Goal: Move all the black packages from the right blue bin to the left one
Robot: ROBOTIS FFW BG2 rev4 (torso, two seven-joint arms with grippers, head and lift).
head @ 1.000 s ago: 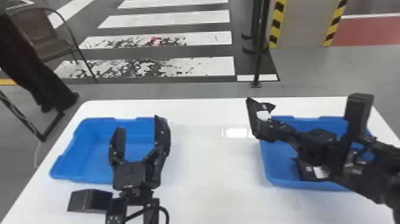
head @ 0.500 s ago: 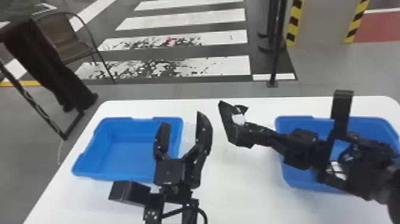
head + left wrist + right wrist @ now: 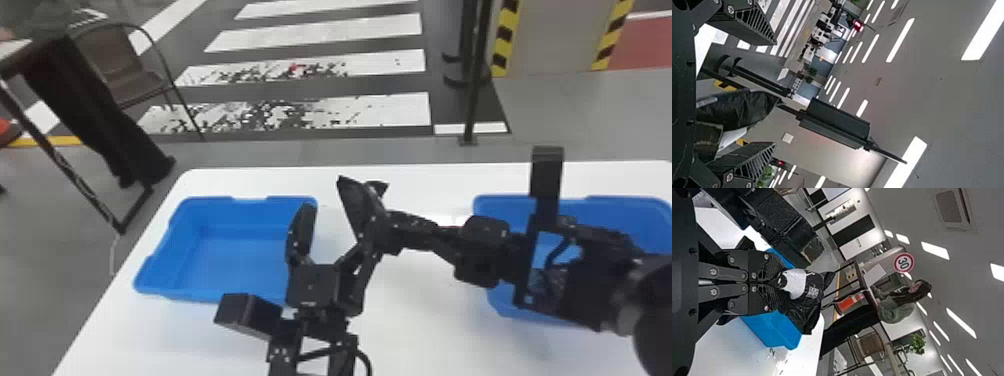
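Note:
In the head view my left gripper stands upright at the left blue bin's right edge, its fingers apart. A black package overlaps its right finger, held by my right gripper, whose arm reaches leftward across the right blue bin. The left wrist view has the package between the spread fingers of my left gripper; contact cannot be told. In the right wrist view my right gripper is shut on the white-labelled package. The arm hides much of the right bin's inside.
Both bins stand on a white table, with a wide gap between them. The two arms meet above that gap, very near each other. A black post and a chair stand beyond the table.
My right gripper has carried the package leftward, away from the right bin. My left gripper has moved rightward, and the package has come to its fingers. The head view has shifted too.

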